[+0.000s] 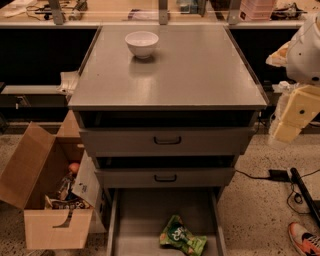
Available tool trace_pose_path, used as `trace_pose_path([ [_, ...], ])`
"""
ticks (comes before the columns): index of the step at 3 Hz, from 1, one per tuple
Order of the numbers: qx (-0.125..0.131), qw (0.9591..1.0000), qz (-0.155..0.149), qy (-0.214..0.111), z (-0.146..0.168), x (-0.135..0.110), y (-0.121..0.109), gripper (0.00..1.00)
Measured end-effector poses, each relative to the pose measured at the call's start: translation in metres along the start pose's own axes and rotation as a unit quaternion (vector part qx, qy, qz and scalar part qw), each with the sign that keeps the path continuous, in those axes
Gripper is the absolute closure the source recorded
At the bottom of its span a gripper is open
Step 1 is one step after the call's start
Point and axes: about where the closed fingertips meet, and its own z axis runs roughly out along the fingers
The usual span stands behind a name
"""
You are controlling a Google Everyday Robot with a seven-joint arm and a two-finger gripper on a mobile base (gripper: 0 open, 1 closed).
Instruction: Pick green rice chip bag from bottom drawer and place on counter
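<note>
The green rice chip bag (182, 237) lies on the floor of the open bottom drawer (145, 220), right of the middle and near the front. The grey counter (200, 70) tops the cabinet, with a white bowl (142, 43) at its back left. My gripper (286, 131) hangs at the right edge of the view, beside the counter's right front corner and level with the top drawer. It is well above and to the right of the bag. Nothing shows in it.
Two shallower drawers (167, 141) with black handles stand slightly open above the bottom drawer. An open cardboard box (47, 200) of clutter stands on the floor at the left. A cable (260, 176) and a shoe (306, 239) lie at the right. A tan bench (125, 7) runs behind.
</note>
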Motion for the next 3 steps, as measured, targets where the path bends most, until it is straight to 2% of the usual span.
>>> trace_pose_path([
  [1,0.001,1.0000,0.000,0.000,0.000,0.000,0.000,0.00],
  [2,-0.012,0.9999,-0.003,0.003,0.030,0.008,0.004,0.00],
  [3,-0.041,0.9992,-0.004,-0.004,0.088,0.025,0.017,0.00],
])
